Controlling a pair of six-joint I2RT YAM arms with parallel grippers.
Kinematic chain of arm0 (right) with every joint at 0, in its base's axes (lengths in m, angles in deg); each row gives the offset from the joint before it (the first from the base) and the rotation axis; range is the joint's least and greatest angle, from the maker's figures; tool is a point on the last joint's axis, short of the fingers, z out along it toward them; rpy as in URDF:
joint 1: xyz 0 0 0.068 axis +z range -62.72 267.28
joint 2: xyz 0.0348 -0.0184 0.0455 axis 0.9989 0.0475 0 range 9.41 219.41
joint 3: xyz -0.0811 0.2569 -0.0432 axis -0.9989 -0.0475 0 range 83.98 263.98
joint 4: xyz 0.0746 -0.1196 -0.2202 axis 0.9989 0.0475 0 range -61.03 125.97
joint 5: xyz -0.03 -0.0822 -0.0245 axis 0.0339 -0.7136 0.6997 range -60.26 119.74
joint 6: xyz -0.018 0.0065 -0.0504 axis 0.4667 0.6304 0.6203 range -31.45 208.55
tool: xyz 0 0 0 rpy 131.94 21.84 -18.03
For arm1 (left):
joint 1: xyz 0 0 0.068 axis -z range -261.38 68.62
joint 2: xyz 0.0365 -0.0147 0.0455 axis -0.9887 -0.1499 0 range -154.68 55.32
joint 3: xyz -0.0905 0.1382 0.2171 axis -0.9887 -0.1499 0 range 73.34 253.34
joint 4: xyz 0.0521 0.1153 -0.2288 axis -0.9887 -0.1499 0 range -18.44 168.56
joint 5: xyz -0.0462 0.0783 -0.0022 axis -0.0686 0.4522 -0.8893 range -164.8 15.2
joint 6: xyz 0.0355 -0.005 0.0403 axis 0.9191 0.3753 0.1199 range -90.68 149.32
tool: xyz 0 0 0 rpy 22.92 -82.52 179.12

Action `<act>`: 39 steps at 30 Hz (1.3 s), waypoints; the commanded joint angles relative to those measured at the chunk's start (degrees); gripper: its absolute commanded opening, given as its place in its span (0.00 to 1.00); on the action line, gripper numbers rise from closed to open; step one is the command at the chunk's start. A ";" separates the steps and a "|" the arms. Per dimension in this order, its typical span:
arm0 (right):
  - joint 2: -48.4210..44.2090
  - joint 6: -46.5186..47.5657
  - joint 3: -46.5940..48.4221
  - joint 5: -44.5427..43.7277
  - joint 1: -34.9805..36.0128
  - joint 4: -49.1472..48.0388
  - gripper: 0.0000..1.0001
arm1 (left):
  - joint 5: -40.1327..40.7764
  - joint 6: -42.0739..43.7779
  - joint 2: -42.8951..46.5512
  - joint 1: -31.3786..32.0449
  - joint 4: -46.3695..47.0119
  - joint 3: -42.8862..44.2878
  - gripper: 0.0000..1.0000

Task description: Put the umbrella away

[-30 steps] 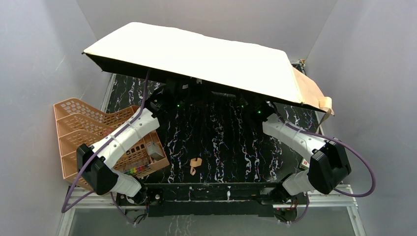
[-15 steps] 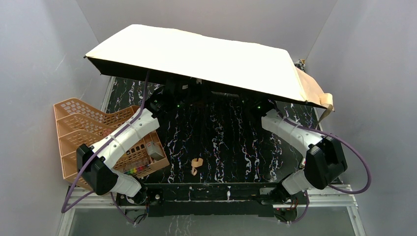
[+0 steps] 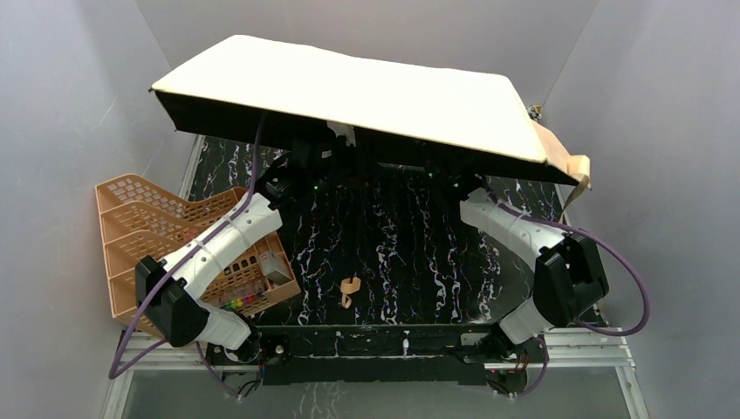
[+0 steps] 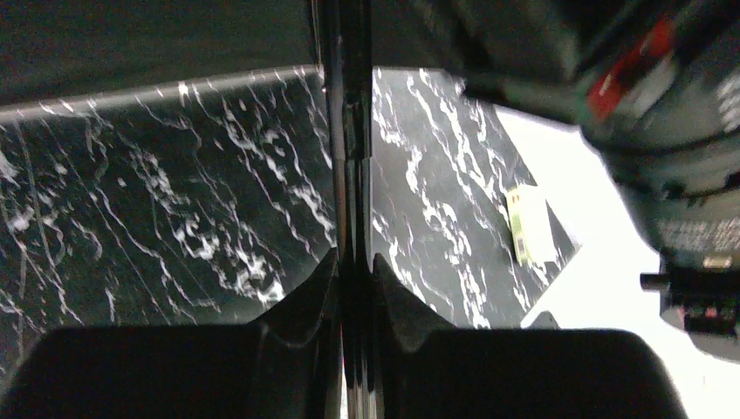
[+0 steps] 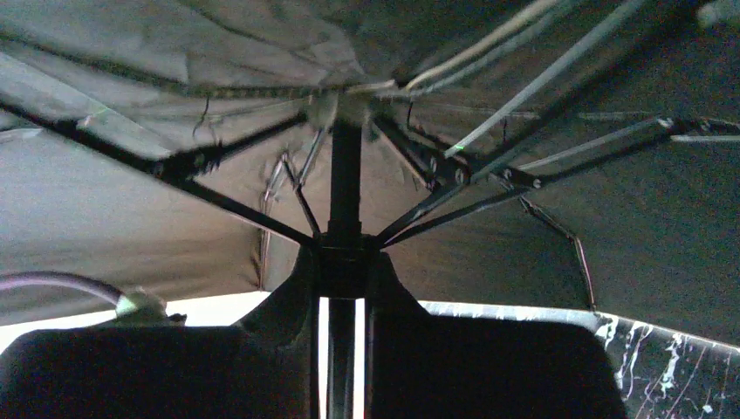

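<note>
The umbrella (image 3: 349, 92) is open above the table, tan outside up, its black underside showing along the near edge. Both arms reach under the canopy, which hides their grippers in the top view. In the left wrist view my left gripper (image 4: 353, 262) is shut on the thin black shaft (image 4: 352, 131), which runs straight up between the fingers. In the right wrist view my right gripper (image 5: 343, 262) is closed on the black runner (image 5: 343, 249) on the shaft, just below where the ribs (image 5: 454, 175) spread out under the black canopy (image 5: 131, 209).
An orange mesh rack (image 3: 140, 218) holding a small box (image 3: 275, 266) stands at the left by the left arm. A small tan strap piece (image 3: 349, 292) lies on the black marbled table (image 3: 393, 253) near the front. A tan flap (image 3: 565, 161) hangs at the canopy's right edge.
My right gripper has closed on the runner, and the right arm has shifted left and inward. The canopy's near edge has tipped up, showing more black underside. The left grip is unchanged.
</note>
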 commanded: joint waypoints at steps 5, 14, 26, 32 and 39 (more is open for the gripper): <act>-1.18 2.62 -2.44 4.01 -2.20 -8.90 0.00 | 2.35 1.41 5.14 0.69 -0.29 -1.77 0.00; -7.99 -1.04 -12.91 0.44 4.71 3.88 0.00 | 5.64 3.66 5.49 0.69 6.42 -0.70 0.00; -12.75 -9.16 -18.91 -12.30 5.42 -2.32 0.00 | 3.12 4.64 8.39 0.69 7.63 -7.83 0.13; -11.79 -4.64 -12.70 -18.51 1.96 -6.87 0.00 | -5.91 1.87 20.78 1.04 -2.12 -21.69 0.70; -9.41 -4.69 -8.88 -16.24 -0.94 -8.18 0.00 | -9.74 -2.61 26.41 4.07 -4.35 -29.50 0.69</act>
